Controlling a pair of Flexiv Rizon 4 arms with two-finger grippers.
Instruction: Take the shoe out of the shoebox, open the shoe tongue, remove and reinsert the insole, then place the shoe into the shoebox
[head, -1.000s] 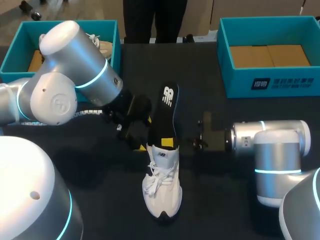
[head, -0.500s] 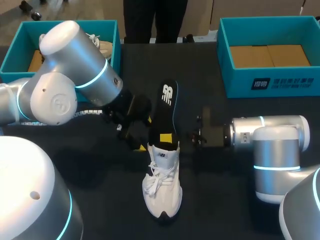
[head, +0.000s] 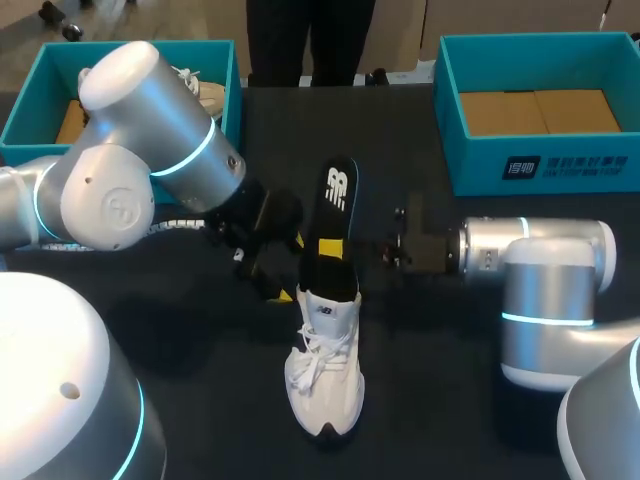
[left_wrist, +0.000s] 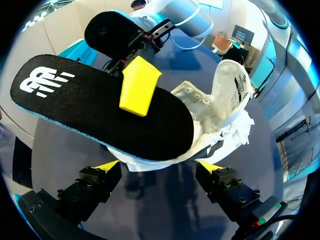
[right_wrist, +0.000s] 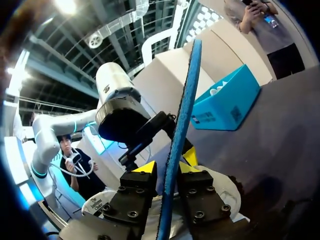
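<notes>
Black tabletop (head: 200, 350), carrying a teal cardboard shoebox (head: 480, 170). White lace-up sneaker (head: 325, 370) outside the box, mid-tabletop. Black foam insole (head: 335, 215), lower end just above the sneaker's opening. Right hand (right_wrist: 169, 169) clenched on it, presumably guiding it. Left hand (left_wrist: 159, 167) released beside the heel, likely steadying.

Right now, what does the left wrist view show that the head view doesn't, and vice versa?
Only the left wrist view: the inner face of the lifted tongue. Only the head view: the left shoebox holding a second shoe, and the right shoebox. Both: the black insole just above the white shoe, pinched by the right gripper.
</notes>
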